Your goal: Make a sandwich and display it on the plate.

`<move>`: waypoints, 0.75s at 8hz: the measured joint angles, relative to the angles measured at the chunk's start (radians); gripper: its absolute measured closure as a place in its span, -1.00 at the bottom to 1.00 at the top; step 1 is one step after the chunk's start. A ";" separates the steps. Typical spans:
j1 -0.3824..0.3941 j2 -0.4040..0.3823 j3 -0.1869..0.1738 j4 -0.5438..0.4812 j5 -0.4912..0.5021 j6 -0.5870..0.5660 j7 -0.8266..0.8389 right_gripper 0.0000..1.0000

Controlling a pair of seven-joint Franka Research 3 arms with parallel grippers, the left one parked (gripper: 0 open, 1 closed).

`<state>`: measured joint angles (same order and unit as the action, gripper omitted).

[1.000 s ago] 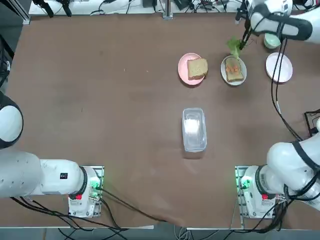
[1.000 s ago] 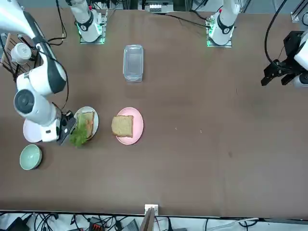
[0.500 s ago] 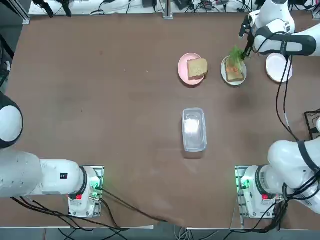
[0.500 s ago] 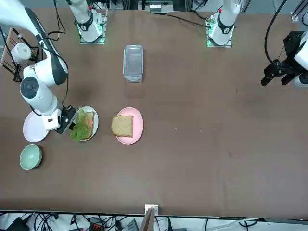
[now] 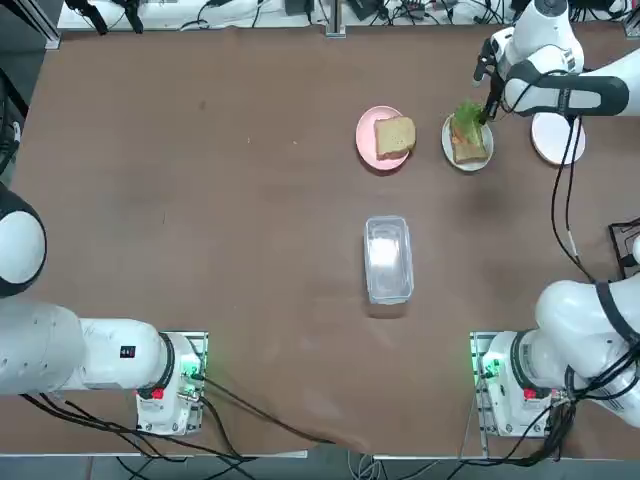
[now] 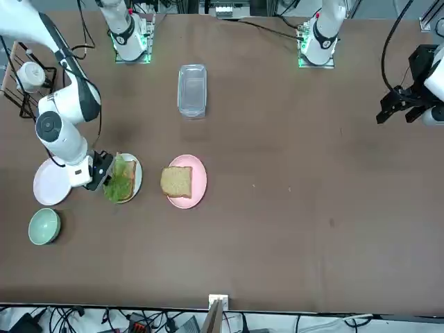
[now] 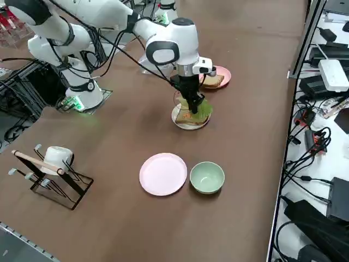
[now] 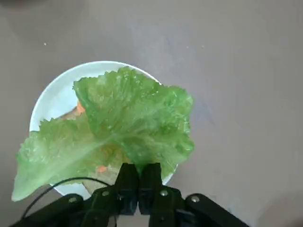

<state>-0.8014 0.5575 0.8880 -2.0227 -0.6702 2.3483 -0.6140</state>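
brown flat tabletop (image 5: 200, 200) carries: small round white plate (image 5: 448, 148), pink round plate with bread (image 5: 366, 140), empty pink round plate (image 7: 163, 174), pale green bowl (image 7: 206, 177), clear rectangular plastic container (image 5: 388, 258), wire rack (image 7: 52, 180).

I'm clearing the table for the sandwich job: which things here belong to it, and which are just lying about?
Part of the job: right gripper shut on the lettuce leaf; white plate with bread slice; second bread slice on a pink plate.

Lying about: clear container, green bowl, empty pink plate, mug rack.
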 joint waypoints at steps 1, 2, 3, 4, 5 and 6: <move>0.002 0.013 0.000 -0.001 -0.008 0.001 0.000 0.91; 0.002 0.029 0.000 -0.001 -0.024 0.003 0.000 0.90; 0.001 0.042 0.000 -0.001 -0.033 0.005 0.000 0.89; 0.001 0.052 0.000 -0.001 -0.041 0.006 0.000 0.88; 0.001 0.059 0.000 0.000 -0.050 0.006 0.000 0.76; 0.001 0.064 0.000 0.000 -0.058 0.006 0.000 0.57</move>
<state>-0.8002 0.6213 0.8876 -2.0232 -0.7284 2.3540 -0.6140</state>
